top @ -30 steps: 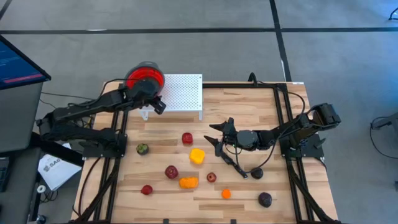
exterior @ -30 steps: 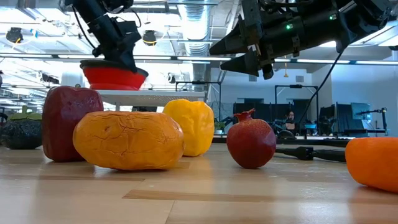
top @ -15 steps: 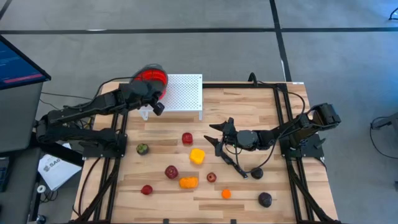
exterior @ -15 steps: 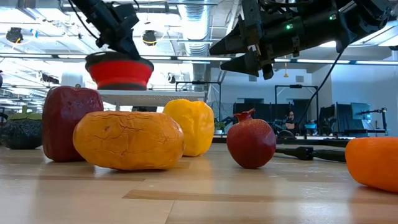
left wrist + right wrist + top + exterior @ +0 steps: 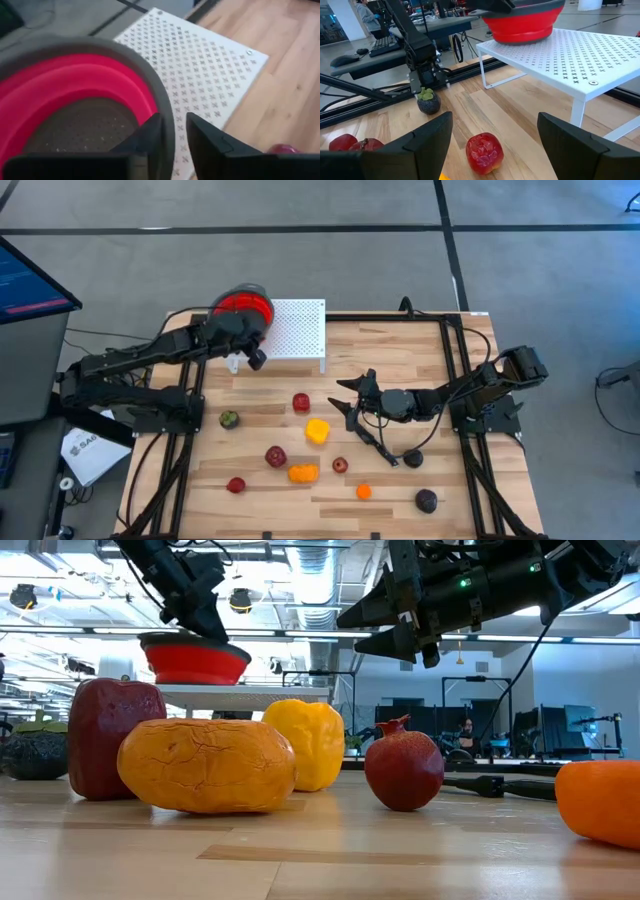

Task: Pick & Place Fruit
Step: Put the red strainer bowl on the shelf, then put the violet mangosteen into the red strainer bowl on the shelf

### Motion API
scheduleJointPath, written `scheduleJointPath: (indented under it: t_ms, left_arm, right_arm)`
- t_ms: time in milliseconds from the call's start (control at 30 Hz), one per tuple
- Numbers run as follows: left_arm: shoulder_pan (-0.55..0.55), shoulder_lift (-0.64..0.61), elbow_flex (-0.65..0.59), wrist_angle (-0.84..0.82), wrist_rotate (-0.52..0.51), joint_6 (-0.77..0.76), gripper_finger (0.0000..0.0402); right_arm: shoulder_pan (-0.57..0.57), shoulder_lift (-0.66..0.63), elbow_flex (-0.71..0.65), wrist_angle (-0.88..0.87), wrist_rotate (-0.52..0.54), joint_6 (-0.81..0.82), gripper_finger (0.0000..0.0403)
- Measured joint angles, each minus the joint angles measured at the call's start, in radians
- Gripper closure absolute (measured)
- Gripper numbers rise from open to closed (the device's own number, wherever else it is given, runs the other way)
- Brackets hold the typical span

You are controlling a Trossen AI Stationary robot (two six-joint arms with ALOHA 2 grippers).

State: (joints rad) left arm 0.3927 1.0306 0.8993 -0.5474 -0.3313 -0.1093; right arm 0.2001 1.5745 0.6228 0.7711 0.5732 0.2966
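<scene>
My left gripper (image 5: 175, 132) is shut on the red colander (image 5: 243, 308), which is at the far left corner of the white perforated rack (image 5: 295, 328). The colander (image 5: 195, 658) sits slightly tilted just above the rack top; whether it touches the rack does not show. The toy fruit lie on the wooden table: a red piece (image 5: 301, 402), a yellow one (image 5: 317, 430), a dark red one (image 5: 275, 456), an orange one (image 5: 303, 473), an olive green one (image 5: 229, 419) and a dark purple one (image 5: 427, 500), among others. My right gripper (image 5: 350, 402) hangs open above the table, right of the red piece. My left gripper pinches the colander's grey rim (image 5: 167, 117). One finger (image 5: 150, 137) is inside the bowl and the other (image 5: 205, 142) is outside. The fingers come from the table's left. The colander is held slightly tilted over the rack's corner.
A black cable with its connector lies on the table near the right gripper. The rack stands on thin white legs (image 5: 580, 117) at the far edge. Black frame rails (image 5: 455, 370) run along both sides of the table. A person (image 5: 367, 15) stands in the room beyond.
My left gripper has carried the colander toward the table's right, farther over the rack's corner. The colander rose a little and now sits tilted. The right arm has kept still.
</scene>
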Motion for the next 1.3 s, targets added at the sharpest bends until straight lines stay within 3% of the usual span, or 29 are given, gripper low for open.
scheduleJointPath:
  t_ms: [267, 467, 567, 700, 833, 933, 1033, 1167, 1300]
  left_arm:
    - [-0.003, -0.044, 0.004, 0.007, 0.025, 0.000, 0.0227]
    - [-0.086, -0.186, 0.042, 0.011, 0.146, -0.002, 0.0195]
    - [-0.208, -0.254, 0.048, 0.010, 0.211, 0.019, 0.0194]
    - [-0.473, -0.284, 0.048, -0.001, 0.230, 0.067, 0.0205]
    - [-0.753, -0.223, 0.048, -0.010, 0.100, 0.075, 0.0219]
    - [-0.885, -0.153, 0.047, -0.082, 0.018, -0.029, 0.0228]
    - [-0.933, -0.097, 0.048, -0.193, 0.004, -0.252, 0.0229]
    - [-0.934, -0.065, 0.047, -0.383, 0.007, -0.620, 0.0210]
    - [-0.899, -0.074, 0.013, -0.490, 0.007, -0.834, 0.0165]
  right_arm:
    - [0.000, 0.000, 0.000, 0.000, 0.000, 0.000, 0.0117]
    - [0.001, 0.000, 0.000, 0.000, 0.000, 0.000, 0.0117]
    - [0.001, 0.000, 0.000, 0.000, 0.000, 0.000, 0.0117]
    - [0.001, 0.000, 0.000, 0.003, 0.000, 0.000, 0.0117]
    - [0.000, 0.000, 0.000, 0.006, 0.000, 0.000, 0.0117]
    - [0.000, 0.000, 0.000, 0.009, 0.000, 0.000, 0.0117]
    - [0.000, 0.000, 0.000, 0.010, 0.000, 0.000, 0.0117]
    - [0.002, 0.000, 0.000, 0.011, 0.000, -0.001, 0.0117]
    - [0.002, 0.000, 0.000, 0.016, 0.000, -0.004, 0.0117]
